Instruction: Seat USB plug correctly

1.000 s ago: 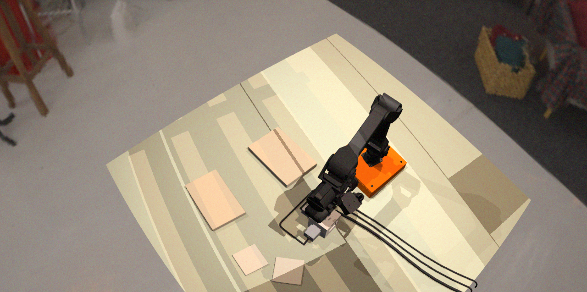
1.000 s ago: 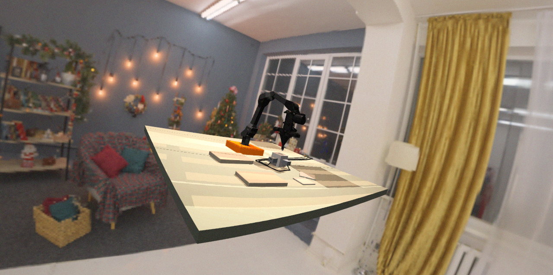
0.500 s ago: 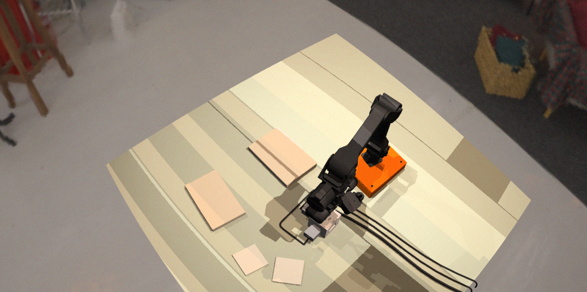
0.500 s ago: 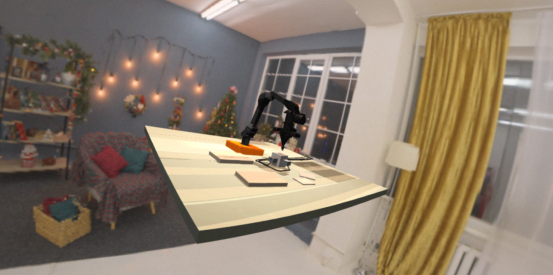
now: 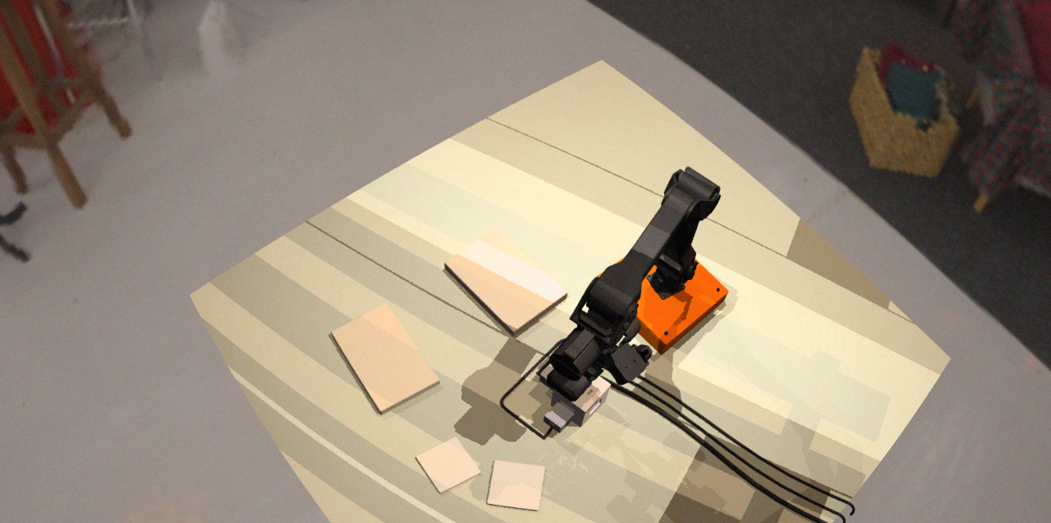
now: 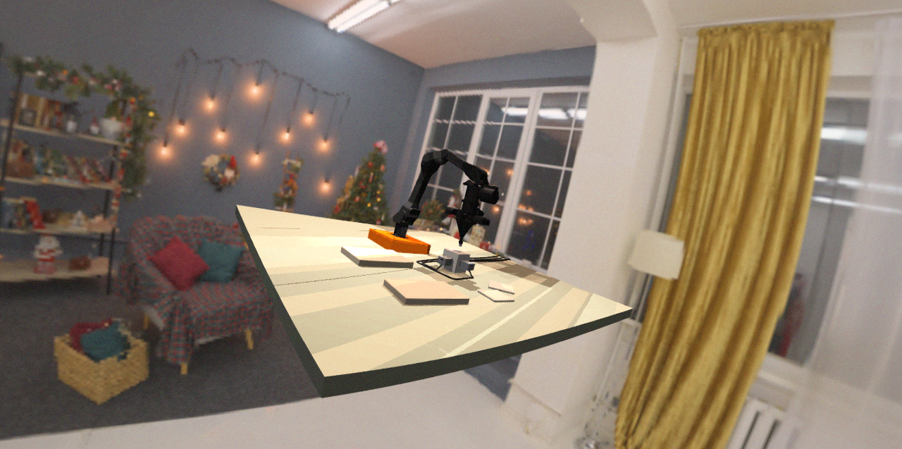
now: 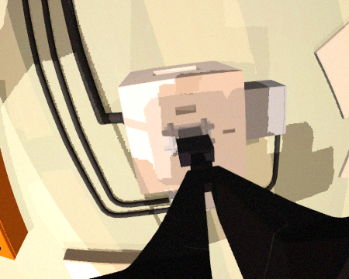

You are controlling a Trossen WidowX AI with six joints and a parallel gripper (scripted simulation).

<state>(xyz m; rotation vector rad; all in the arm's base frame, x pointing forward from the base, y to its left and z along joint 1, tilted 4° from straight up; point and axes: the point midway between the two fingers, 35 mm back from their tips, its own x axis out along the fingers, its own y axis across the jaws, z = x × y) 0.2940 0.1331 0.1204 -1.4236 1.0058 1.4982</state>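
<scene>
The pale power cube [image 5: 588, 396] [image 6: 455, 261] [image 7: 217, 105] stands on the table with narrow slots in its top. My gripper [image 6: 461, 242] [image 7: 203, 177] points down over the middle of that top and is shut on a small black block, which I take to be the USB plug [image 7: 195, 146]. A greyer part shows just beyond the block, between grey cross-shaped marks on the cube. Whether the plug's end is inside a socket, and which way round it is, is hidden. A larger grey plug [image 5: 557, 417] [image 7: 276, 110] sits in one side of the cube. Another pale plug is mostly hidden behind my fingers.
A thick cable [image 7: 81, 58] and thinner ones run from the cube toward the table's edge, and one loops around it. The orange base [image 5: 683, 306] [image 6: 398, 241] is close behind. Two large flat boards [image 5: 385, 358] [image 5: 503, 277] and two small tiles [image 5: 448, 465] [image 5: 516, 484] lie nearby.
</scene>
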